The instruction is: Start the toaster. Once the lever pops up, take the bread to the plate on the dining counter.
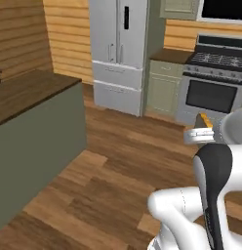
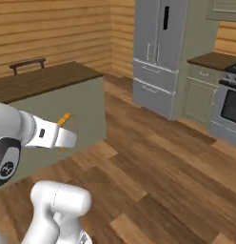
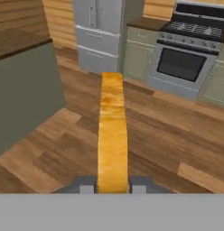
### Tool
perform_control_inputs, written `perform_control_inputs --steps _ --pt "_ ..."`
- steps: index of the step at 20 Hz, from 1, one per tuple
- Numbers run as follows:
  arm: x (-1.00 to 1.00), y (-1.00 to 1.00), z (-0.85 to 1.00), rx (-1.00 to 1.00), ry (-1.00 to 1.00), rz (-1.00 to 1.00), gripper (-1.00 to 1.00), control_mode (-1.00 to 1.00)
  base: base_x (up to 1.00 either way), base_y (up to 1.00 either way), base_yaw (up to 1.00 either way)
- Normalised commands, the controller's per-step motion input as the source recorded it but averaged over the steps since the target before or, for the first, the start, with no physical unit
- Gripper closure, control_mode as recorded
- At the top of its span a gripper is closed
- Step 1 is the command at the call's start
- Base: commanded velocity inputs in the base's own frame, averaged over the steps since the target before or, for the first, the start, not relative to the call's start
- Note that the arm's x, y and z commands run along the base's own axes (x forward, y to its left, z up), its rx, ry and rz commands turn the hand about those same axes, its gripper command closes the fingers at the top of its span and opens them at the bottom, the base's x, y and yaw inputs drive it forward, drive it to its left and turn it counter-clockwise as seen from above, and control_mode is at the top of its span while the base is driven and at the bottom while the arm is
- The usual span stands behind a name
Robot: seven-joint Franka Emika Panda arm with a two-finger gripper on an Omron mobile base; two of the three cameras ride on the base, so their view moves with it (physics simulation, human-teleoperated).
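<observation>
I have the bread pinched edge-on between the fingers, which are drawn narrow on its lower end so the golden slice stands out straight ahead of the hand and cannot sag or slip while the base travels; in the left base view its orange tip pokes past the wrist, well above the floor. The dark brown desk with its plain front lies off to my left, still some way apart, and I judge the plate sits somewhere on it, though I cannot make it out from here; the fridge and oven stand ahead.
</observation>
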Motion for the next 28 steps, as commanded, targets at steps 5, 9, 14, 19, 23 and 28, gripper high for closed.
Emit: perform_control_inputs --steps 5,9,14,19,23,28 --pt "0.00 0.00 0.00 0.00 0.00 0.00 1.00 1.00 -0.01 0.00 1.00" --pt "0.00 0.00 0.00 0.00 0.00 0.00 1.00 1.00 0.01 0.00 0.99" --pt "0.00 0.00 0.00 0.00 0.00 0.00 1.00 1.00 0.38 -0.57 0.59" --pt "0.00 0.00 0.00 0.00 0.00 0.00 1.00 1.00 0.71 -0.50 0.27" --pt "0.00 0.00 0.00 0.00 0.00 0.00 1.00 1.00 0.81 -0.11 0.14" --pt "0.00 0.00 0.00 0.00 0.00 0.00 1.00 1.00 0.89 0.00 0.07"
